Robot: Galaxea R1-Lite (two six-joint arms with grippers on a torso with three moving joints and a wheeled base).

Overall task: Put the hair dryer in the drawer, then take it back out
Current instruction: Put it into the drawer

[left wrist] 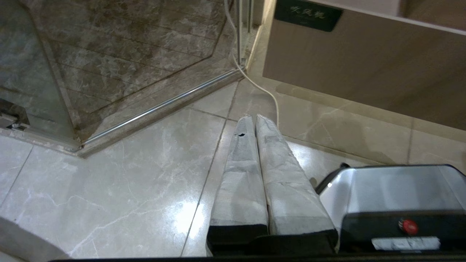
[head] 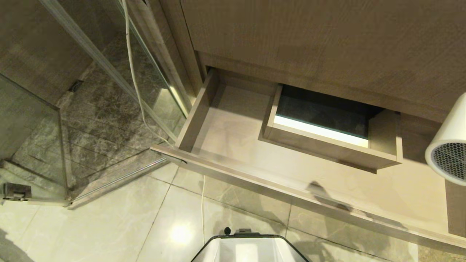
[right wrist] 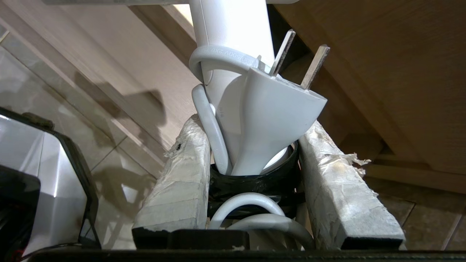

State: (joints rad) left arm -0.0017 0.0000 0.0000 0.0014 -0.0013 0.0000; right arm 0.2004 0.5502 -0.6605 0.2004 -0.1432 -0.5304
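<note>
The right gripper [right wrist: 255, 163] clamps its 2 fingers on the hair dryer [head: 449, 145] handle with its bundled cord, holding it above the open drawer's [head: 233, 120] right end, while the left gripper [left wrist: 255, 122] hangs closed over the floor.

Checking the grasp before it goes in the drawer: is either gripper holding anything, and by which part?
The right gripper holds the hair dryer by the lower end of its handle, clamping the bundled cord with it. The left gripper is shut and empty.
</note>
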